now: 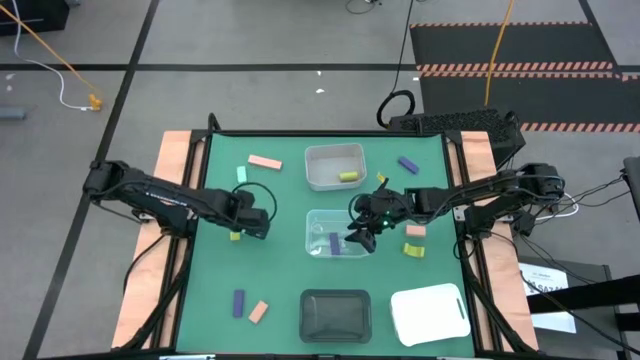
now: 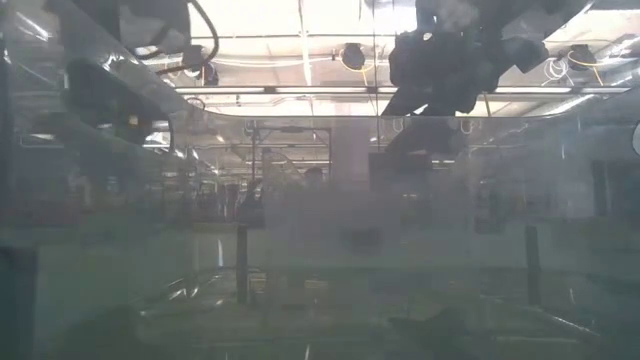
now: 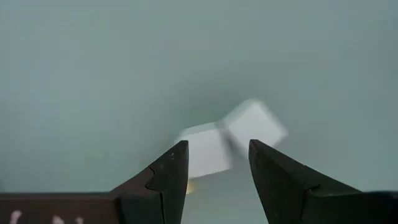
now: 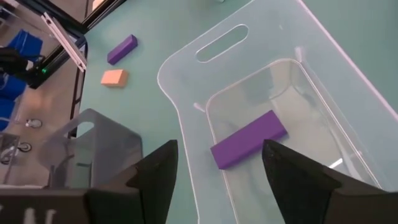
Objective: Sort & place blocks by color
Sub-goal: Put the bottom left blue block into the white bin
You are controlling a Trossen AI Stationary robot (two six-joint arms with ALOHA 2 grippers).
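My left gripper (image 1: 256, 222) hovers open over the left half of the green mat. In the left wrist view its fingers (image 3: 217, 146) stand to either side of two pale, blurred blocks (image 3: 205, 152) lying on the mat; I see no touch. My right gripper (image 1: 362, 236) is open above the right part of the middle clear tray (image 1: 318, 222). A purple block (image 4: 249, 140) lies flat on that tray's floor, between the open fingers (image 4: 219, 146) in the right wrist view. The far clear tray (image 1: 322, 172) holds a yellow-green block (image 1: 348, 176).
Loose blocks lie on the mat: salmon (image 1: 265, 161), mint (image 1: 241, 174), purple (image 1: 407, 164), salmon (image 1: 415, 231), yellow-green (image 1: 414, 249), yellow-green (image 1: 236, 236), purple (image 1: 238, 302), salmon (image 1: 258, 311). A black tray (image 1: 335, 298) and a white tray (image 1: 430, 312) sit at the near edge.
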